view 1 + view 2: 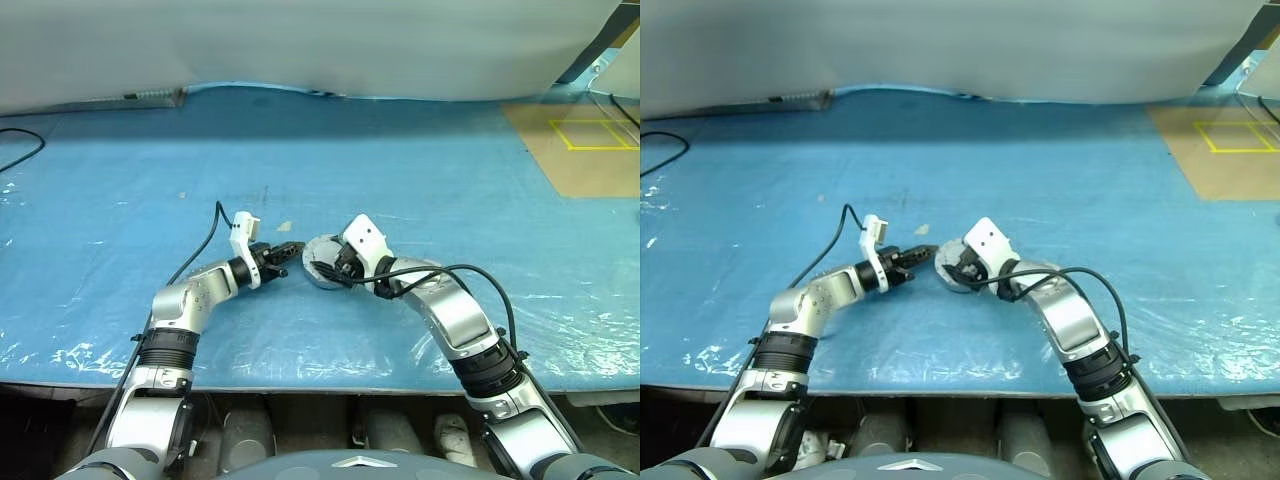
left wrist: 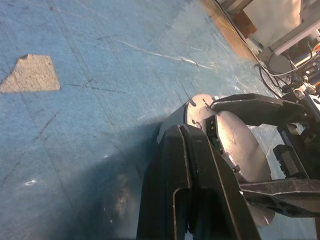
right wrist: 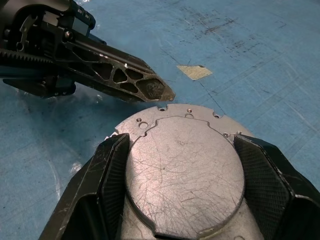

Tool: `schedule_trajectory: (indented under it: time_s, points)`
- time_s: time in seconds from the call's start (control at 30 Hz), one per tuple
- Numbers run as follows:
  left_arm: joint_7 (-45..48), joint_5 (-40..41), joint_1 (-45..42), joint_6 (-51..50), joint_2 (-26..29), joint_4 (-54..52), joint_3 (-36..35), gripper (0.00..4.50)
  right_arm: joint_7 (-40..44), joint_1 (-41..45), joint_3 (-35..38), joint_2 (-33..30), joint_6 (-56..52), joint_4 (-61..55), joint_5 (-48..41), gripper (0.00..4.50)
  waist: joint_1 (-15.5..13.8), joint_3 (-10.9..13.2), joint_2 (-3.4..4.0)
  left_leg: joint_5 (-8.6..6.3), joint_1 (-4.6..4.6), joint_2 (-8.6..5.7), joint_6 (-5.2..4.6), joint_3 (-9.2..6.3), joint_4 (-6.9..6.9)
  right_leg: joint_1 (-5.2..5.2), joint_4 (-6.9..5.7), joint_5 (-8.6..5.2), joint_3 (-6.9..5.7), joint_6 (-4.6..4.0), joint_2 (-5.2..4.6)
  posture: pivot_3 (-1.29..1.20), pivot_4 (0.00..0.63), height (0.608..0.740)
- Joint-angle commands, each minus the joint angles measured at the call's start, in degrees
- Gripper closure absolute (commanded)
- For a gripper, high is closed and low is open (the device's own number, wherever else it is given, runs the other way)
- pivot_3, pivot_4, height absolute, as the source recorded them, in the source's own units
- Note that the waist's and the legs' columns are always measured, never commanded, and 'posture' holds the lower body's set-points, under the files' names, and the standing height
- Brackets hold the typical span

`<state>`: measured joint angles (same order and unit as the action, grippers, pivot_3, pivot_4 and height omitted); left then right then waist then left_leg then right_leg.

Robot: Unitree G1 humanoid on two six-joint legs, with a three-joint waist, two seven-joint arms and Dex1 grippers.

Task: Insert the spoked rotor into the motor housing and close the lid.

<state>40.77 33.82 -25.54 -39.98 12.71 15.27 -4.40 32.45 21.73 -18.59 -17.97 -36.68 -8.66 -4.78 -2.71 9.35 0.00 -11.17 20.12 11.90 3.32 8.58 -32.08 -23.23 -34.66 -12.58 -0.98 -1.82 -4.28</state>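
Head views: right gripper (image 1: pixel 335 262) has its fingers spread wide around a round silver disc-shaped part, the housing (image 1: pixel 318 262), clamped across its rim. The part sits mid-worktop, a bit nearer the front edge than the back, tilted up on edge off the blue worktop (image 1: pixel 420 180). Which face shows I can't tell from here. Left gripper (image 1: pixel 290 249) has its fingers clenched together, nothing between them, tips pointing at the housing's left side, just beside it; contact not clear. A small tan patch (image 1: pixel 285 226) lies on the worktop just behind the left gripper. A brown board (image 1: pixel 585 150) with yellow tape lines sits at the back right corner. A black cable (image 1: pixel 20 150) lies near the left edge.

Left wrist view: closed left fingers (image 2: pixel 185 190) in front, empty. Beyond them the housing (image 2: pixel 240 145) with a right finger (image 2: pixel 255 107) on its rim. The tan patch (image 2: pixel 31 74) lies apart on the blue surface.

Right wrist view: both right fingers (image 3: pixel 112 170) bracket the housing (image 3: pixel 185 170), one on each side of the rim, touching. The face seen is a flat scratched metal plate with small screw holes near the edge. The left gripper (image 3: pixel 162 91) tip hovers just past the rim, pinched shut.
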Motion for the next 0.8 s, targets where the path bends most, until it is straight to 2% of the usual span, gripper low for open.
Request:
schedule_trajectory:
  time_s: [0.03,0.27,0.8]
  points:
    - [1.09,1.54,-0.52,-0.27,-0.04,-3.31,-0.86,4.50,0.13,-2.25,-1.62,-0.56,-2.34,3.16,0.93,1.52,0.00,0.00,0.00,0.00,0.00,0.00,0.00,0.00,0.00,0.00,0.01,-0.01,0.00,0.01,0.00,0.00,0.150,0.740]
    - [1.88,2.82,0.29,-2.28,0.30,-5.69,-0.94,4.50,0.14,-2.08,-1.63,-0.45,-2.30,3.47,0.95,1.52,0.02,0.00,0.00,0.00,0.00,0.00,0.00,0.00,0.09,-0.01,0.05,-0.21,0.00,0.34,0.00,0.00,0.150,0.740]
    - [1.31,-0.62,2.05,-8.52,2.58,-8.75,6.05,4.50,0.22,-1.94,-1.83,-0.49,-0.51,4.00,1.44,1.52,0.09,0.00,0.00,-0.01,-0.03,-0.04,-0.01,0.01,0.28,0.00,0.13,-0.30,0.05,0.47,0.00,0.00,0.150,0.740]
